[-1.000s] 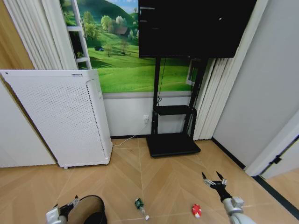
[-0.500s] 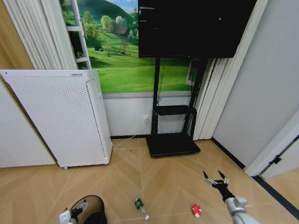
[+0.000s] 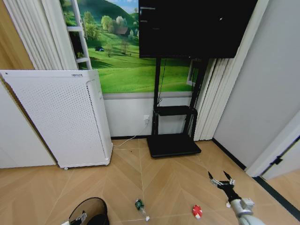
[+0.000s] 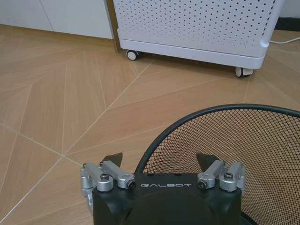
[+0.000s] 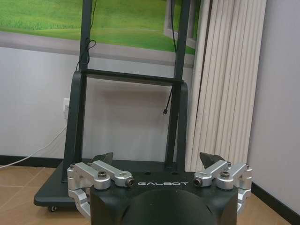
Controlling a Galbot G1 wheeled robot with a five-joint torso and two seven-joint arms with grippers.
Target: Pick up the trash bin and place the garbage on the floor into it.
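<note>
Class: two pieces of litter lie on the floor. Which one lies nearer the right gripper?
The red-and-white wrapper; the green-labelled bottle lies farther from the right gripper, toward the trash bin.

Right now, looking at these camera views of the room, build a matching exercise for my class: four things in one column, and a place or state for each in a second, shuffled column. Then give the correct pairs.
Column 1
1. trash bin
2. bottle
3. wrapper
4. right gripper

Column 2
A. red and white, on the floor left of the right arm
B. open, raised above the floor, facing the TV stand
C. black mesh, its rim between the open fingers of the left gripper
D. green label, lying between the bin and the red piece

Pairs: 1-C, 2-D, 3-A, 4-B
</note>
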